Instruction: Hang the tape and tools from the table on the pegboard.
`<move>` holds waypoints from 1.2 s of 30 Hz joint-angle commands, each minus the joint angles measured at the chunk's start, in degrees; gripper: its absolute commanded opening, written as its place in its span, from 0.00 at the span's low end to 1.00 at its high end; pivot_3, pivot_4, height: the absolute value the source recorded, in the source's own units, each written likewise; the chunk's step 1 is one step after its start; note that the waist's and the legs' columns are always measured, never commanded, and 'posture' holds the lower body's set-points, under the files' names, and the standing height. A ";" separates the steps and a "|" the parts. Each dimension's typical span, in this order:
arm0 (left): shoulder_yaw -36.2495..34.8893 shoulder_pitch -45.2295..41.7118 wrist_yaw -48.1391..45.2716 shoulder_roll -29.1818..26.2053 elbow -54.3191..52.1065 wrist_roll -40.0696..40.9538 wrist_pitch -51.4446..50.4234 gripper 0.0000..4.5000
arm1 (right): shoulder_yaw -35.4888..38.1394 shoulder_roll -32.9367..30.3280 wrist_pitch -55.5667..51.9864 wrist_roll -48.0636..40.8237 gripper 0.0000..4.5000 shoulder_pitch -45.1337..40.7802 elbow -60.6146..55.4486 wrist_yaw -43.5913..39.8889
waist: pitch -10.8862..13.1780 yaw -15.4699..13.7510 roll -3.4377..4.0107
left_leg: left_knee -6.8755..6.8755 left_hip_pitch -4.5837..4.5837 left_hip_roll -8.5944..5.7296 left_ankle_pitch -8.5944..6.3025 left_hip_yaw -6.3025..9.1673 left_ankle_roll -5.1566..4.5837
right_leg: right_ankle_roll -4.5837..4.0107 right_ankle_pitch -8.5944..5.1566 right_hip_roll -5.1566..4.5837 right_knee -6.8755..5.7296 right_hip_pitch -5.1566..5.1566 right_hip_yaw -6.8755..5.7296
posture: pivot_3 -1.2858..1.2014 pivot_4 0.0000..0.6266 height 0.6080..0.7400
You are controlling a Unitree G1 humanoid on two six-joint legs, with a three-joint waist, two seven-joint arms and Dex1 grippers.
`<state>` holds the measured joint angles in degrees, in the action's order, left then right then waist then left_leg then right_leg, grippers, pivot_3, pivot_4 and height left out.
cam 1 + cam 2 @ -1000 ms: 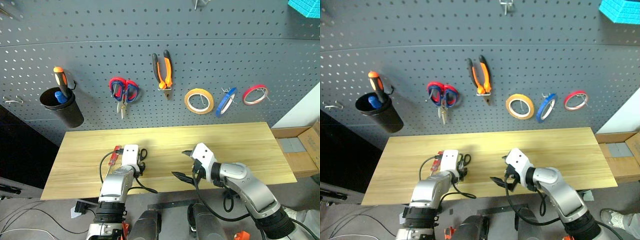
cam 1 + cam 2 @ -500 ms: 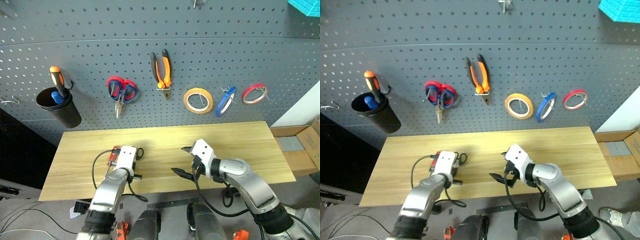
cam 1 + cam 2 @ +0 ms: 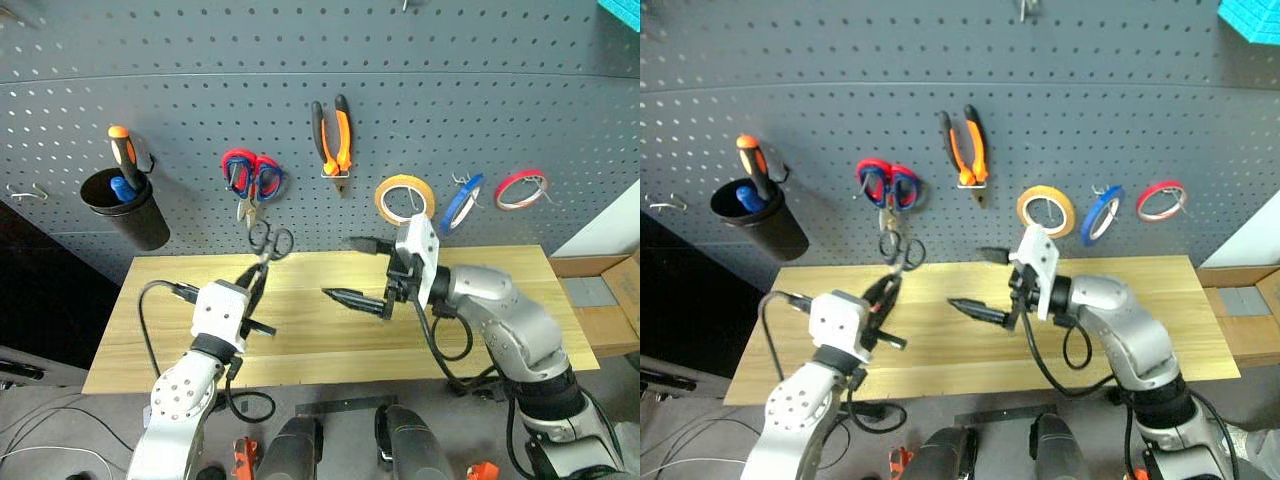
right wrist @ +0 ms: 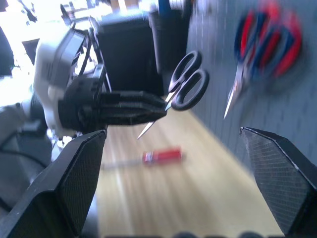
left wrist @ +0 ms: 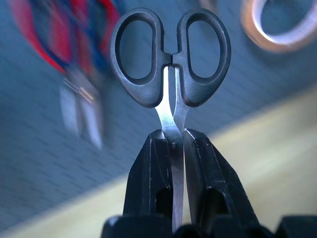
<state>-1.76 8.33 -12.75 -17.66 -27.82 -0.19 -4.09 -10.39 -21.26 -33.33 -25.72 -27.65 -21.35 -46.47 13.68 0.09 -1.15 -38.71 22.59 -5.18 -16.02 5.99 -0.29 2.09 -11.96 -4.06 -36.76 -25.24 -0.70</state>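
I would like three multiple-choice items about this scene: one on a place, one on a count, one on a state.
1. Where is the slim red-handled screwdriver?
A. on the light wooden table
B. in the black cup
C. on a pegboard hook

2. How many tape rings hang on the dark grey pegboard?
A. one
B. two
C. three

3. The right gripper's fingers are:
A. spread open
B. shut on tape
C. shut on pliers

Answers:
1 A, the screwdriver lies on the table.
2 C, yellow, blue and red on the pegboard.
3 A, the right gripper holds nothing.
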 commanded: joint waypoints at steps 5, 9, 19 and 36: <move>-3.32 -7.16 3.86 -0.20 -1.09 -4.22 3.73 0.02 | -1.12 0.69 2.35 -0.01 1.00 -2.88 1.00 -0.82 | -0.03 -0.57 -0.01 | -0.02 0.08 -0.03 0.02 0.05 0.04 | -0.04 0.03 0.00 -0.07 -0.06 -0.04 | 0.52 0.30 1.00; -3.77 -7.86 4.63 0.88 0.39 -4.01 3.29 0.02 | -1.22 0.73 2.90 -0.08 1.00 -3.47 1.58 -0.93 | -0.03 -0.50 -0.02 | -0.02 0.07 -0.05 0.13 0.02 0.23 | -0.04 0.03 0.00 -0.08 -0.07 -0.02 | 0.52 0.30 1.00; -4.11 -9.78 5.85 3.50 3.37 -3.54 0.59 0.02 | 1.89 2.31 3.52 -0.87 1.00 -5.95 1.08 2.61 | -0.04 -0.48 -0.02 | -0.04 0.07 -0.05 0.14 0.02 0.23 | -0.06 0.05 0.02 -0.11 -0.08 -0.02 | 0.51 0.29 1.00; -3.98 -12.75 5.77 3.67 8.90 -3.53 -1.76 0.02 | 0.80 2.04 3.65 0.21 1.00 -7.16 -0.54 3.97 | -0.15 0.00 -0.08 | -0.08 0.02 -0.05 0.15 -0.02 0.25 | -0.17 0.16 0.02 -0.19 -0.08 -0.01 | 0.50 0.28 1.00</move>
<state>-4.91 -3.23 -7.07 -13.72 -19.00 -4.25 -5.80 -9.91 -19.18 -31.03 -25.77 -33.32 -19.23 -42.57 13.53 0.09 -1.24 -38.80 22.60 -5.23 -15.87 5.98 -0.05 1.92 -11.80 -4.04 -36.95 -25.32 -0.71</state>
